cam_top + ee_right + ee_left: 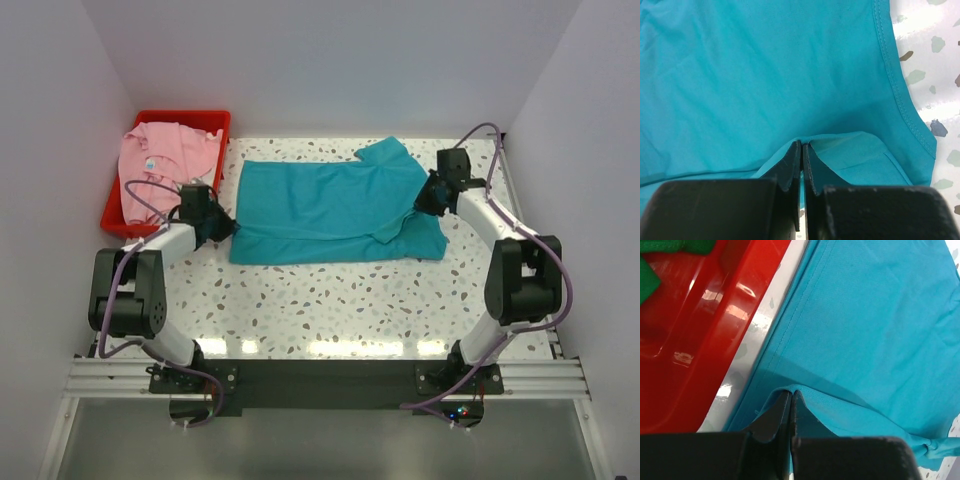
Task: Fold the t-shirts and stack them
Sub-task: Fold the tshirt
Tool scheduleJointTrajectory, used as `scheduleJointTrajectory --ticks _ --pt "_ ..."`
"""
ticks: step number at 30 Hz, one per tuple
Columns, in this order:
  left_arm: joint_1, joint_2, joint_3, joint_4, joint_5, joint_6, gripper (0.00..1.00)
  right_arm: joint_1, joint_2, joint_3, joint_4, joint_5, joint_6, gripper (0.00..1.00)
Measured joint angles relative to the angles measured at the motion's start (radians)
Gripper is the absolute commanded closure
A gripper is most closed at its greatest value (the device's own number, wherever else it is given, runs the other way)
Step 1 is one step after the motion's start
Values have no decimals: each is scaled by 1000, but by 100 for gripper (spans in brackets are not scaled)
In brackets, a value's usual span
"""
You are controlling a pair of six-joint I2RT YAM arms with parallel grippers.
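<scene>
The teal t-shirt [330, 205] lies spread across the middle of the table, partly folded, a sleeve sticking out at the back right. My left gripper [222, 226] is shut on its left edge; in the left wrist view [791, 394] the cloth [865, 315] tents up over the closed tips. My right gripper [425, 200] is shut on the shirt's right edge; in the right wrist view [802, 145] the teal cloth [765, 75] pinches up between the tips. The pink t-shirt [160, 160] lies crumpled in the red bin.
The red plastic bin [215, 125] stands at the back left, close beside my left gripper, and shows in the left wrist view [695, 340]. Green cloth [670, 246] shows inside it. White walls close the table on three sides.
</scene>
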Motion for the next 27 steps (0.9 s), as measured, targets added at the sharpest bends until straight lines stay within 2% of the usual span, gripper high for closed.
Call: scheduleJointTrajectory --ticks 11,14,17,18,20,21,22,23,25,27 --pt "2 69 46 68 28 -1 99 0 103 76 8 -3 -9 100" --pt "3 84 55 74 32 -1 89 -1 135 93 8 -3 -17 98" --pt "5 85 58 77 34 0 80 -2 174 128 5 -3 -27 88" --pt "6 85 59 79 35 0 78 -3 184 140 5 -3 -31 81" --pt "9 85 61 81 35 0 72 -5 198 159 3 -5 -40 71" --pt "11 85 63 81 35 1 69 -6 204 172 0 -6 -44 59" --pt "13 85 63 81 35 2 64 -6 208 183 0 -9 -48 52" --pt "16 85 63 81 35 3 56 -7 208 190 0 -12 -55 46" --pt "18 84 63 80 37 9 47 -7 204 196 0 -13 -67 42" --pt "18 73 63 80 41 10 47 -5 193 183 3 -12 -75 42"
